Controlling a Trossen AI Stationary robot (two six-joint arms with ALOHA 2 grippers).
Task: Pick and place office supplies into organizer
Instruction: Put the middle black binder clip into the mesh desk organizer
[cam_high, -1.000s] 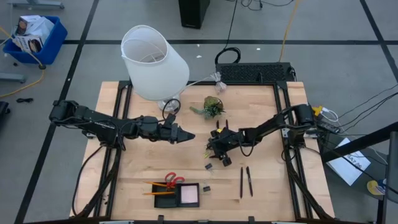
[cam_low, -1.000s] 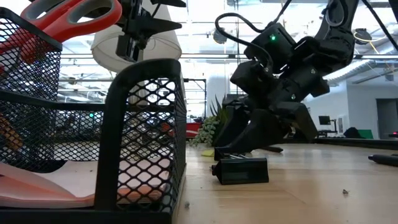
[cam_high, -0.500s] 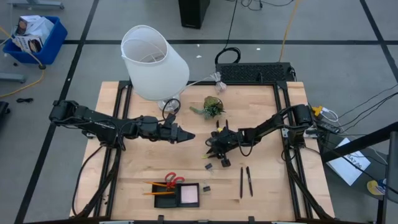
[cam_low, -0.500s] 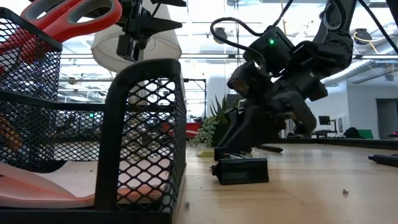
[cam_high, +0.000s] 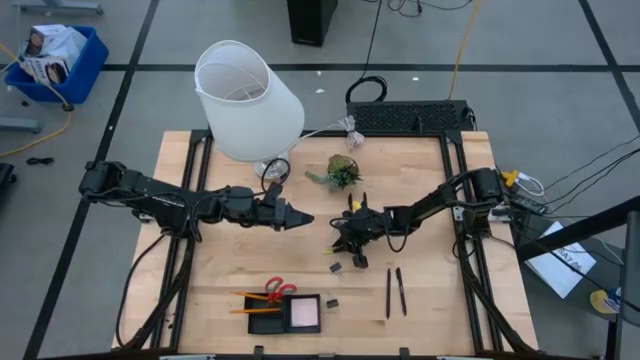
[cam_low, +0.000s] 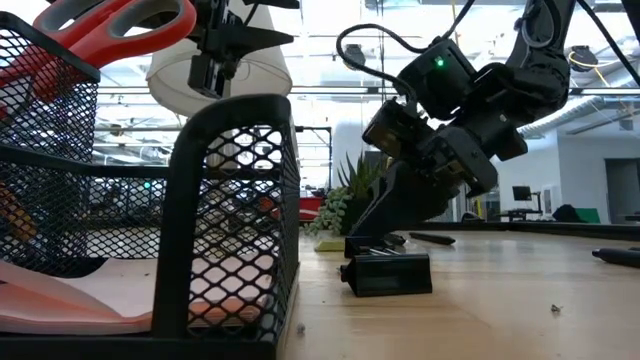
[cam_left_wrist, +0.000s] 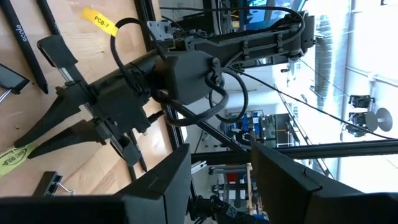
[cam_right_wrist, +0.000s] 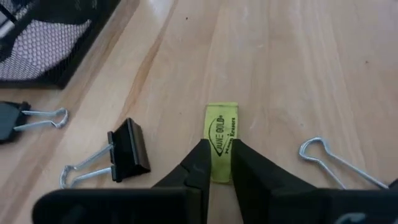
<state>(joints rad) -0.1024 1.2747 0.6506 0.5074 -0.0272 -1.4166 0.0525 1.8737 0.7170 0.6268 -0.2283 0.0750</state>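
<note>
A small yellow-green piece (cam_right_wrist: 221, 134) lies flat on the wood in mid-table, with my right gripper (cam_right_wrist: 217, 163) shut on it; the same gripper shows in the high view (cam_high: 340, 249). My left gripper (cam_high: 300, 218) hovers open left of centre with nothing between its fingers. The black mesh organizer (cam_high: 285, 313) stands at the near edge and holds a pink sticky pad (cam_high: 304, 313), red-handled scissors (cam_high: 277, 290) and orange pencils (cam_high: 250, 297). Two black pens (cam_high: 395, 291) lie to its right. Black clips (cam_right_wrist: 127, 152) lie beside the yellow-green piece. My right gripper pinches the yellow-green piece by its two long sides at the end nearer the wrist (cam_right_wrist: 219, 171), between its two fingertips (cam_right_wrist: 200, 163). The fingers slant down from the table's right side and lie along the piece. The piece rests flat on the table.
A white lamp shade (cam_high: 248, 100) lies at the far left, a green plant sprig (cam_high: 342, 172) at far centre, and a black box (cam_high: 410, 117) at the far edge. Another clip (cam_high: 332, 302) sits right of the organizer. Bare wood lies between the arms.
My right gripper has stayed over the yellow-green piece, rolled its wrist and shut: its fingers stood wide apart a second ago and now meet on the piece. The piece has not moved.
</note>
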